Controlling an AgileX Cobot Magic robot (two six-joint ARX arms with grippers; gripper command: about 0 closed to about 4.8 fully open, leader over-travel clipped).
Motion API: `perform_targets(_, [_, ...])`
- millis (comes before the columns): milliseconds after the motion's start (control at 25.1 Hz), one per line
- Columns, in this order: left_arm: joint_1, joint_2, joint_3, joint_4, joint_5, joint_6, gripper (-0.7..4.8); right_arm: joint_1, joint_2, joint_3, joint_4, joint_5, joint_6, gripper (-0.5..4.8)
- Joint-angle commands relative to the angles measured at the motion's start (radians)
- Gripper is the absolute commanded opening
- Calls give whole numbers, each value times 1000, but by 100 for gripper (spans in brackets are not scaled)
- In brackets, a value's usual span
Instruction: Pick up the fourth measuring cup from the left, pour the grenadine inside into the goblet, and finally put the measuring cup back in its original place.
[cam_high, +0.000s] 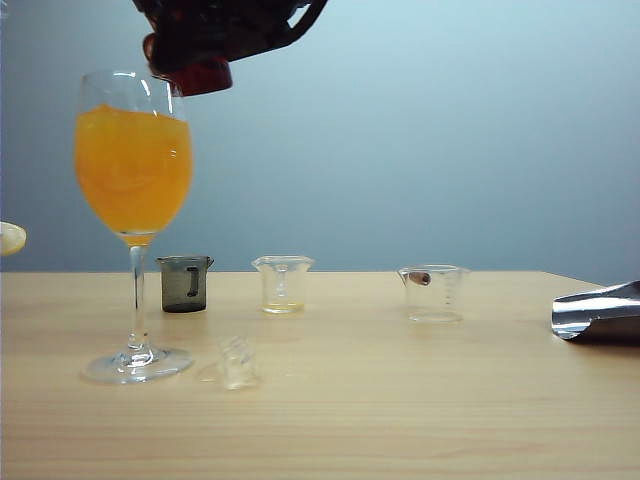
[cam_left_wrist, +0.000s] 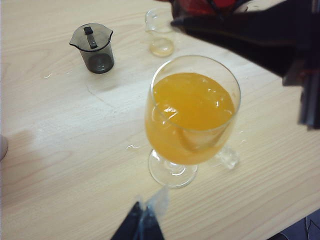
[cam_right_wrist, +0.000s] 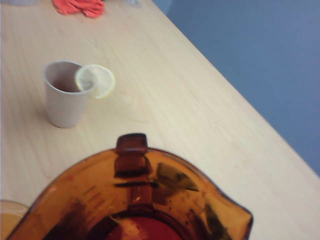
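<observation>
One step was done: right gripper (cam_high: 190, 50) clutched the red-brown see-through measuring cup (cam_high: 205, 77) above the tall clear stemmed goblet (cam_high: 133, 170), dark grenadine (cam_right_wrist: 132, 227) unpoured; left gripper (cam_left_wrist: 142, 225), near its foot, closed on nothing.

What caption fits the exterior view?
Right gripper holds the red-brown measuring cup above the goblet of orange juice.

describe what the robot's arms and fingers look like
The right gripper, at the top of the exterior view above the goblet, is a bulky glossy black body with rounded edges; no cables or markings can be made out. The left gripper shows only in its own wrist view: narrow black fingers, one with a pale, see-through-looking tip.
</observation>
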Motion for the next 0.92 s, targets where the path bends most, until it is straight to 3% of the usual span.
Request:
perform_targets(40, [-1, -2, 3, 5, 0, 5, -5, 2, -7, 7, 47, 22, -69, 165])
perform_targets(678, [-1, -2, 3, -18, 0, 9, -5, 17, -7, 7, 81, 29, -327, 165])
perform_targets(917, [-1, -2, 3, -18, 0, 9, -5, 22, -7, 7, 94, 30, -362, 165])
